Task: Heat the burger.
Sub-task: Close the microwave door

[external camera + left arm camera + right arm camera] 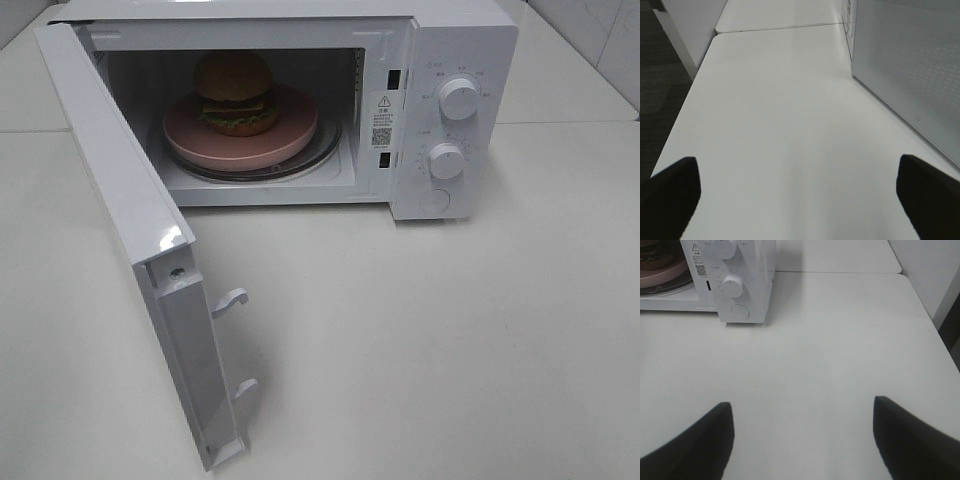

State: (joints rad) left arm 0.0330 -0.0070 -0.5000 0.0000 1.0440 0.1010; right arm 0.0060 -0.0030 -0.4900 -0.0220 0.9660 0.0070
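Layered brown-and-green burger (236,100) sits on round pink plate (295,140) inside open white microwave oven (465,40). Only wrist views show left gripper (797,195) and right gripper (802,432), both spread wide and empty outside it.

Small layered burger (236,95): domed brown-orange top bun, frilly green lettuce, dark patty, thin yellow-orange strip, brown bottom bun. Upright, layers stacked, top bun roughly level. Rests on round pink plate (292,140), about at plate's middle, with bare pink rim showing all round its front and sides. Far smaller than plate. Right wrist view: only sliver of green and brown layers above plate, rest cut off by frame edge.
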